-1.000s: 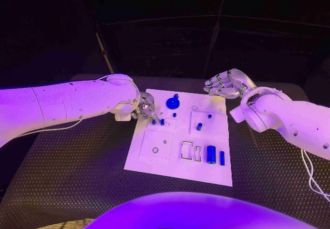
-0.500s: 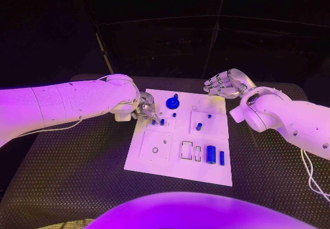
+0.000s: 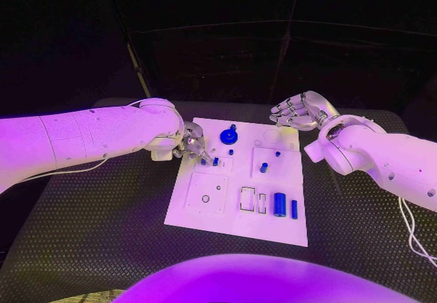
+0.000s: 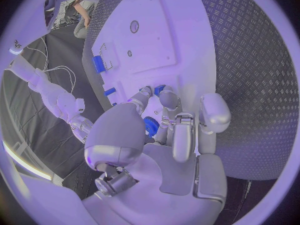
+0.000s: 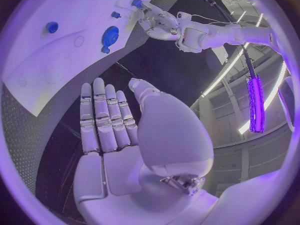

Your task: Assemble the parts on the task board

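The task board (image 3: pixel 239 214) lies flat in the middle of the black surface (image 3: pixel 100 221). Near its far edge a round blue gear-like part (image 3: pixel 228 135) sits on it, with small blue pegs (image 3: pixel 264 167) standing upright nearer the centre. Toward the near right, two blue cylinders (image 3: pixel 280 204) lie side by side next to two rectangular recesses (image 3: pixel 247 198). A plain square panel with a small hole (image 3: pixel 206 198) takes up the near left.

The left hand (image 3: pixel 191 146) is over the board's far left corner, fingers pointed down among small blue pieces there. In the left wrist view its fingertips (image 4: pixel 167 96) are closed in around a small blue part (image 4: pixel 159 89) just above the board; it appears to be pinched, though the contact is partly hidden.

The right hand (image 3: pixel 296 112) hovers beyond the board's far right corner, well clear of it, holding nothing. In the right wrist view its fingers (image 5: pixel 105 116) are straight and side by side, the thumb apart.
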Tool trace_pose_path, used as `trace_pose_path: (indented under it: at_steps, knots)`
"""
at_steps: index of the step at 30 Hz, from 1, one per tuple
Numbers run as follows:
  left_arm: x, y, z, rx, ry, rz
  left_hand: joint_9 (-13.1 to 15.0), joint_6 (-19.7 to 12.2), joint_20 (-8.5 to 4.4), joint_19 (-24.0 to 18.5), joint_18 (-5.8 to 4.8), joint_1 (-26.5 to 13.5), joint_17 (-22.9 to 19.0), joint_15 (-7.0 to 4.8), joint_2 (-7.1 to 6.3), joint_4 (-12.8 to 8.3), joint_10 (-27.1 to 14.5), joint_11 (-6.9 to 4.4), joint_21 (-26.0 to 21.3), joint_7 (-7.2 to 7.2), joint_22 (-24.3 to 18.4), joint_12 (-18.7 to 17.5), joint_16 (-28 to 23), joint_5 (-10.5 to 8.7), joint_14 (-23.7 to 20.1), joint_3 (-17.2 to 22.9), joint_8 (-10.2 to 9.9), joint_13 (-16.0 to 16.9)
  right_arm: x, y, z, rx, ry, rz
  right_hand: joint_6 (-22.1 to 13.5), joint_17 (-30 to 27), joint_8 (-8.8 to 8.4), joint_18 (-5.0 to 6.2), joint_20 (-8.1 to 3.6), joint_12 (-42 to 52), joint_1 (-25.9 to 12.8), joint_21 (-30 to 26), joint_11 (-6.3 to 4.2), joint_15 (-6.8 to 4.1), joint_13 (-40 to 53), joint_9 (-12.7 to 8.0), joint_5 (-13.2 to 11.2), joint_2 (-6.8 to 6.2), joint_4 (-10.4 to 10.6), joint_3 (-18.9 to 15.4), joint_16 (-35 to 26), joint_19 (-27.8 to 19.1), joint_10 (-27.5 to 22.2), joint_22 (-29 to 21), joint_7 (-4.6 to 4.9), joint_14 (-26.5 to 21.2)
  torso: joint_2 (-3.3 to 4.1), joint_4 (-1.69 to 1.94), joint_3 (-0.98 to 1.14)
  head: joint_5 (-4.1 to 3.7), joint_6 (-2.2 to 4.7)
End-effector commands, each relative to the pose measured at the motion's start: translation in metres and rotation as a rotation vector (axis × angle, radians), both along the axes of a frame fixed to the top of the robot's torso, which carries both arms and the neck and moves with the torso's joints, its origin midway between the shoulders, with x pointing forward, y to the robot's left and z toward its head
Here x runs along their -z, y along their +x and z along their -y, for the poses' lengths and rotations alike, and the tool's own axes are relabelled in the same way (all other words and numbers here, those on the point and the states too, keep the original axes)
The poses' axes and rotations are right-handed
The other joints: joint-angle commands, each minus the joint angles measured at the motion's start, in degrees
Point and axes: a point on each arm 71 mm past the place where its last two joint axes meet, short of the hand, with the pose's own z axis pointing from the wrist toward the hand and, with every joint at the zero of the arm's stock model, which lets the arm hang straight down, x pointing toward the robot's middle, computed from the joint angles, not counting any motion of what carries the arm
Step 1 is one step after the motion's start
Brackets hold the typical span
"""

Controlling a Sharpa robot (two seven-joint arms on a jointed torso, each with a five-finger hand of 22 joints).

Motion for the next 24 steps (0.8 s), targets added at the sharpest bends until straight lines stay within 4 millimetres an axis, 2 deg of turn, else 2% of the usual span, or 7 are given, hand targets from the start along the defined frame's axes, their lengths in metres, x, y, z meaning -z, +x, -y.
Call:
trace_pose_path:
  at_steps: [1, 16, 24]
  knots:
    - [-0.0008, -0.0012, 0.0018, 0.009, -0.009, -0.004, -0.1, 0.3, -0.19, 0.2, 0.00, -0.4, 15.1, 0.03, 0.10, -0.1, -0.1, 0.36, -0.2, 0.14, 0.1, 0.2, 0.2, -0.22, 5.9, -0.3, 0.3, 0.1, -0.0015, 0.0000, -0.0013, -0.010, 0.005, 0.006, -0.3, -0.1, -0.25, 0.26, 0.04, -0.2, -0.3, -0.3, 0.44, 0.04, -0.1, 0.0, 0.1, 0.07, 0.0, 0.2, -0.3, 0.3, 0.1, -0.1, 0.20, 0.2, 0.03, -0.04, 0.00, 0.04, 0.01]
    - [-0.0006, -0.0021, -0.0018, 0.005, -0.007, -0.008, -0.1, 0.3, -0.21, 0.2, 0.02, 0.7, 15.1, -0.01, 0.62, 0.1, -0.3, 0.33, -0.3, 0.10, 0.0, 0.3, 0.2, -0.22, 5.9, -1.7, 0.3, 0.1, -0.0013, 0.0002, -0.0015, -0.011, 0.005, 0.005, -0.3, -0.1, -0.25, 0.26, 0.04, -0.2, -0.3, -0.3, 0.44, 0.04, -0.1, 0.0, 0.1, 0.07, 0.0, 0.2, -0.3, 0.3, 0.1, -0.1, 0.20, 0.2, 0.01, -0.04, 0.01, 0.05, 0.01]
    - [-0.0006, -0.0022, -0.0015, 0.006, -0.006, -0.009, -0.2, 0.2, -0.21, 0.1, 0.03, 3.5, 15.1, -0.03, 2.02, -0.5, -0.4, 0.31, -0.4, 0.11, 0.0, 0.3, 0.2, -0.20, 5.9, -2.5, 0.3, 0.1, -0.0012, 0.0002, -0.0016, -0.011, 0.005, 0.004, -0.3, -0.1, -0.25, 0.26, 0.04, -0.2, -0.3, -0.3, 0.44, 0.04, -0.1, 0.0, 0.1, 0.07, 0.0, 0.2, -0.3, 0.3, 0.1, -0.1, 0.20, 0.2, 0.02, -0.01, 0.04, 0.07, 0.01]
